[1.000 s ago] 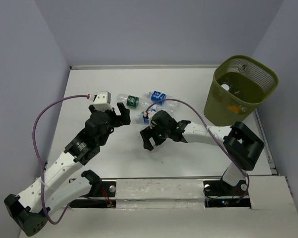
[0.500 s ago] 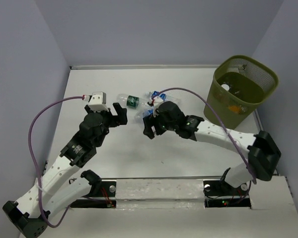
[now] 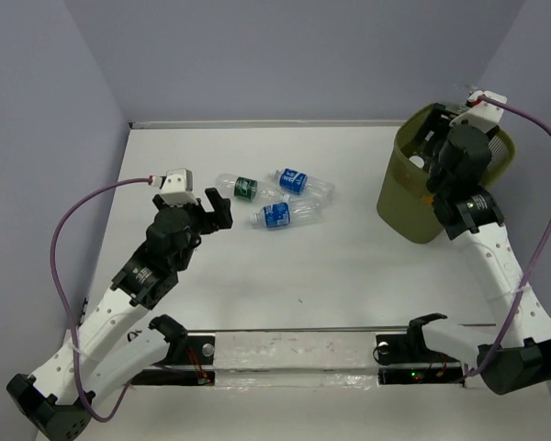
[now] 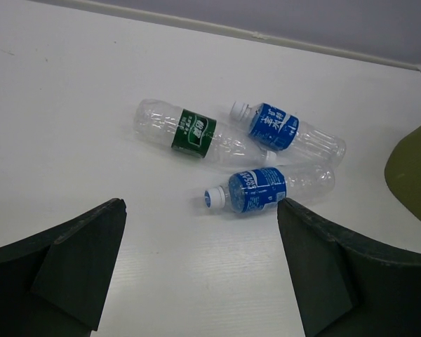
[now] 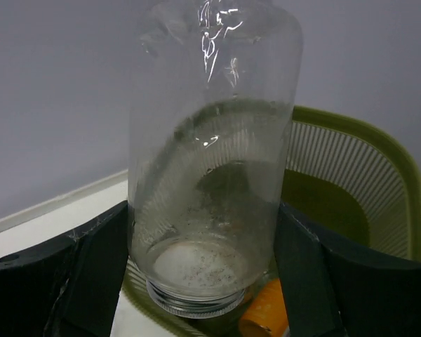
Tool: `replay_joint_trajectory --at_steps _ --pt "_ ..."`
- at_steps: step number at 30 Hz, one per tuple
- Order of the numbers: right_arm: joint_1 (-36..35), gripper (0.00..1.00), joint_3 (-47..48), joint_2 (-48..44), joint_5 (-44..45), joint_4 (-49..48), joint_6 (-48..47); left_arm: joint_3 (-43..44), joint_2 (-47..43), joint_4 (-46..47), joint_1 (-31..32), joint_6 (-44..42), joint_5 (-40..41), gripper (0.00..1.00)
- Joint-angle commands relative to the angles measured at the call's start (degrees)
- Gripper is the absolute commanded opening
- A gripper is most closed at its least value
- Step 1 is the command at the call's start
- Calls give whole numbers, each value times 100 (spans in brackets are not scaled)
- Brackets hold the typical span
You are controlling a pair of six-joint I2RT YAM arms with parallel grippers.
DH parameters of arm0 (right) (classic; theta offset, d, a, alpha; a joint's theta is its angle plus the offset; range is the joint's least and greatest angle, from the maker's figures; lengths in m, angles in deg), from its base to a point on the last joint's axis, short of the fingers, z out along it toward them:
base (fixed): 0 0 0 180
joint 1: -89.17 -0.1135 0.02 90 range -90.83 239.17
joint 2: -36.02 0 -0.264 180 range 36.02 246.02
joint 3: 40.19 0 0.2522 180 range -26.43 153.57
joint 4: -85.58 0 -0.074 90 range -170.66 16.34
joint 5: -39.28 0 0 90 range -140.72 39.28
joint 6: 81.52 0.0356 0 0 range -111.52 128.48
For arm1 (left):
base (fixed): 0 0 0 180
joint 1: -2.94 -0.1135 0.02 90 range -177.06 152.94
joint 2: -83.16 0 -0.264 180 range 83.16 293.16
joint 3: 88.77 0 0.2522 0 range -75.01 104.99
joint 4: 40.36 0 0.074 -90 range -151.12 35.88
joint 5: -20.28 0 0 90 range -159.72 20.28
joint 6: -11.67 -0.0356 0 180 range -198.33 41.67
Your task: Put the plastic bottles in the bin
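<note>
Squarely within right end effector [image 5: 203, 277]: bottle [image 5: 212, 161]

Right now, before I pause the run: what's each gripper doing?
Left gripper: open, empty.
Right gripper: closed on a clear bottle, above the bin.

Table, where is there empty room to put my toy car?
Bare white table lies between the three bottles and the bin, and along the back wall. It is crowded around the bottles, beside the left gripper.

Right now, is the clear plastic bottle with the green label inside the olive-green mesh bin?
No, the green-label bottle lies on the white table beside two blue-label bottles, outside the bin.
</note>
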Motion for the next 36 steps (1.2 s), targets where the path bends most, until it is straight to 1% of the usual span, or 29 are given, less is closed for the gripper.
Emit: replay_joint_trajectory --at_steps 1,2,3,6,9,11,12,13,14,15,16,18,19,20,21,22,23,24,26,27,28,29,31,33,35,36 --pt "545 87 -230 85 233 -18 226 9 182 135 -129 79 -63 99" --pt "720 99 -274 76 233 -18 348 18 279 135 -173 140 -98 99" --pt "722 100 -274 68 198 -18 393 18 279 126 -174 141 -99 99" --pt "854 100 -169 41 13 -18 429 79 568 73 -445 395 -370 99" --pt "854 100 -11 33 -241 -10 385 114 771 82 -691 772 -765 99" --pt "854 97 25 -55 -548 -10 341 79 850 161 -963 1194 -985 99" --pt "854 95 16 -55 -863 -10 349 79 894 196 -1078 1361 -1126 99" --pt "854 90 -19 -125 -1736 -1 384 1 973 257 -1279 1719 -1310 99" --pt "854 87 -28 -143 -2293 17 437 -52 1017 336 -1359 1723 -1407 99" --pt "802 84 -37 -100 -2873 34 585 -174 1131 546 -1421 2053 -1548 99" --pt "723 82 -89 -47 -3923 -9 665 -228 1202 661 -1456 2213 -1575 99" --pt "267 81 -72 154 -4694 -71 649 -298 1551 1021 -1492 2583 -1567 99" --pt "48 81 41 460 -4985 -36 570 -290 1693 1127 -1501 2688 -1567 99" --pt "-181 82 121 654 -5040 -10 456 -272 1869 1354 -1501 2785 -1558 99" --pt "-531 83 243 883 -5180 234 124 -220 2227 1452 -1501 2951 -1532 99" --pt "-630 84 418 1137 -5181 471 -27 -185 2422 1549 -1492 3031 -1523 99" --pt "-701 84 777 1671 -5347 839 -272 -54 2833 1672 -1501 3084 -1514 99" --pt "-754 85 894 1911 -5401 930 -362 43 3046 1690 -1501 3120 -1496 99" --pt "-754 89 1096 2402 -5427 1036 -537 254 3415 1690 -1501 3146 -1409 99" --pt "-754 90 1149 2536 -5462 1149 -573 429 3722 1699 -1492 3173 -1278 99" --pt "-754 93 1211 2668 -5497 1255 -782 518 3847 1734 -1501 3242 -1224 99" --pt "-754 94 1490 2956 -5454 1613 -941 606 3978 1778 -1492 3260 -1146 99" --pt "-807 96 1729 3230 -5322 1879 -1144 887 4321 1770 -1501 3322 -909 99" --pt "-807 96 1992 3617 -5296 2090 -1460 1167 4628 1778 -1501 3366 -654 99" --pt "-807 96 2186 3916 -5225 2292 -1706 1344 4840 1804 -1527 3357 -600 99" --pt "-807 96 2378 4230 -5217 2363 -1786 1519 5041 1787 -1518 3349 -582 99"
